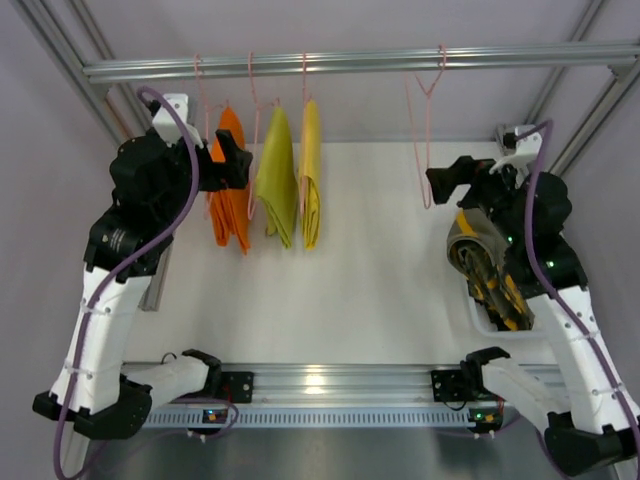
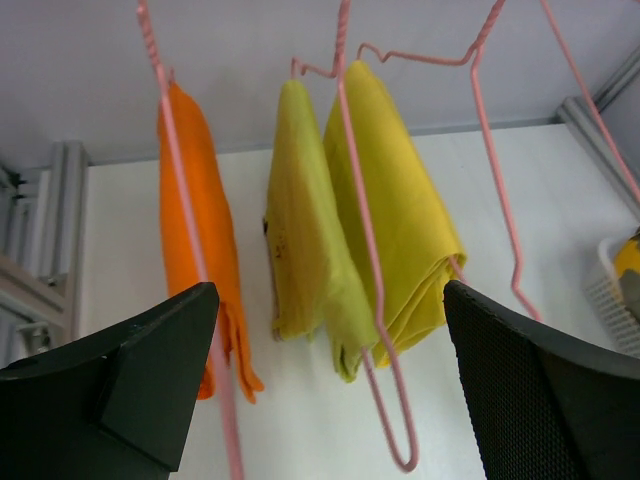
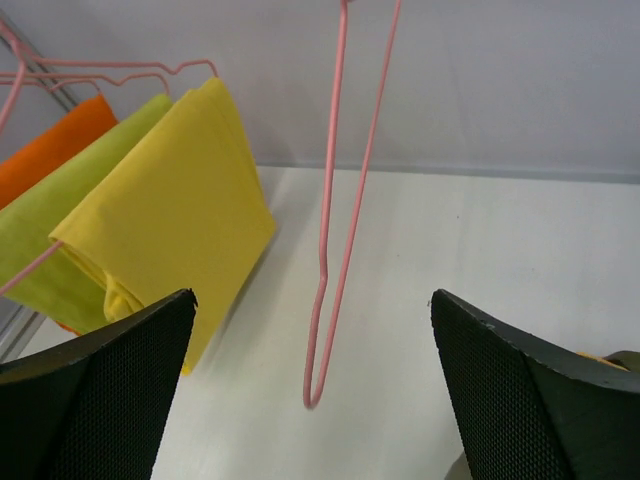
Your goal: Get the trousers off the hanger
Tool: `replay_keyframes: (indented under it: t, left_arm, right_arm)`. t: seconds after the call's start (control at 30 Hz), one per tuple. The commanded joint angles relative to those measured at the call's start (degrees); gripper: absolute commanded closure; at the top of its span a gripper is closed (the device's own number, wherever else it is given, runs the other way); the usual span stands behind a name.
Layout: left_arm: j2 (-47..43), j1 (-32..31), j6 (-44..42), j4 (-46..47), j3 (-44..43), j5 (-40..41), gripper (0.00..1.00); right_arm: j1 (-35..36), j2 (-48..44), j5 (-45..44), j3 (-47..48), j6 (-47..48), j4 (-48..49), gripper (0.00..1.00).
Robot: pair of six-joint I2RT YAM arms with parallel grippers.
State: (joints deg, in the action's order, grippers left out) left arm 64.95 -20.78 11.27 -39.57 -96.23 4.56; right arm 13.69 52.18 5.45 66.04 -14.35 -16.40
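Note:
The camouflage trousers (image 1: 487, 262) lie bunched in a white basket (image 1: 481, 319) at the right, under my right arm. A sliver of them shows at the lower right of the right wrist view (image 3: 612, 361). The pale-pink hanger (image 1: 427, 130) hangs bare from the rail, also in the right wrist view (image 3: 336, 250). My right gripper (image 1: 450, 181) is open and empty, just in front of the hanger's lower loop, not touching it (image 3: 312, 390). My left gripper (image 1: 235, 160) is open and empty beside the orange garment (image 2: 330, 385).
Three other pink hangers on the metal rail (image 1: 350, 62) carry an orange garment (image 1: 229, 190), a lime one (image 1: 276, 175) and a yellow one (image 1: 311, 170). The basket edge shows at the right of the left wrist view (image 2: 612, 300). Frame posts stand at both sides.

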Motion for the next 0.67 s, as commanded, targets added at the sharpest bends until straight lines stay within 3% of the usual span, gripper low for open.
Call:
replay_keyframes:
  t: [0.0, 0.23, 0.33, 0.63]
  left_arm:
    - [-5.3, 2.3, -7.8, -2.6, 2.3, 0.0, 0.01]
    - [-18.5, 9.9, -13.8, -0.9, 17.5, 10.6, 0.01]
    - [-23.4, 11.5, -16.5, 0.3, 24.7, 16.3, 0.01]
    - [-26.1, 12.7, -17.3, 0.5, 27.2, 20.5, 0.01]
  right_arm:
    - [-0.6, -8.4, 0.6, 1.0, 4.1, -3.3, 0.0]
    - [-0.7, -19.8, -3.7, 0.1, 16.2, -12.9, 0.0]
    - [-4.4, -24.8, -3.3, -2.7, 18.3, -15.1, 0.0]
    - [-8.6, -30.6, -1.2, -5.8, 16.2, -16.3, 0.0]
